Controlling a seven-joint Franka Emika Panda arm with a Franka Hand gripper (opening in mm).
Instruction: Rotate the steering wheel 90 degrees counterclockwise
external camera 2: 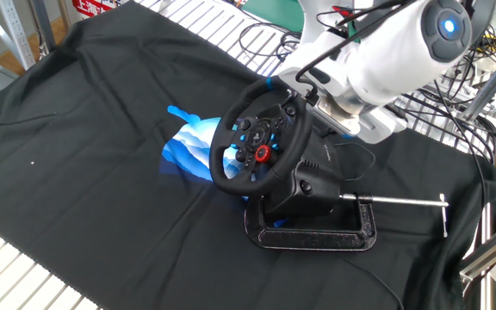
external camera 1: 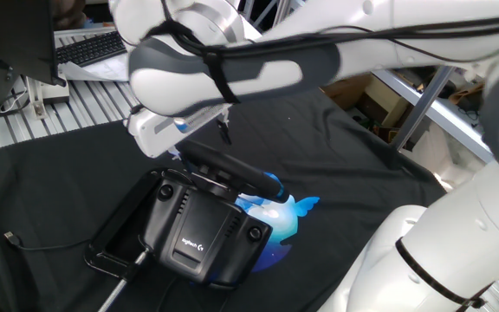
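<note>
One fixed view: the steering wheel [external camera 1: 232,171] is seen nearly edge-on, above and behind its black base [external camera 1: 199,229] bearing a white logo. The base sits on the black-draped surface [external camera 1: 50,191], over a blue printed patch [external camera 1: 280,217]. The tool [external camera 1: 223,130] hangs just above the rim's upper edge; whether its fingers are spread or closed cannot be told, as the arm hides them.

The other fixed view: the wheel [external camera 2: 257,136] faces the camera, its blue stripe at top. A black clamp [external camera 2: 317,232] holds the base. The tool [external camera 2: 304,92] sits just beside the upper right rim; contact and opening cannot be told.
</note>
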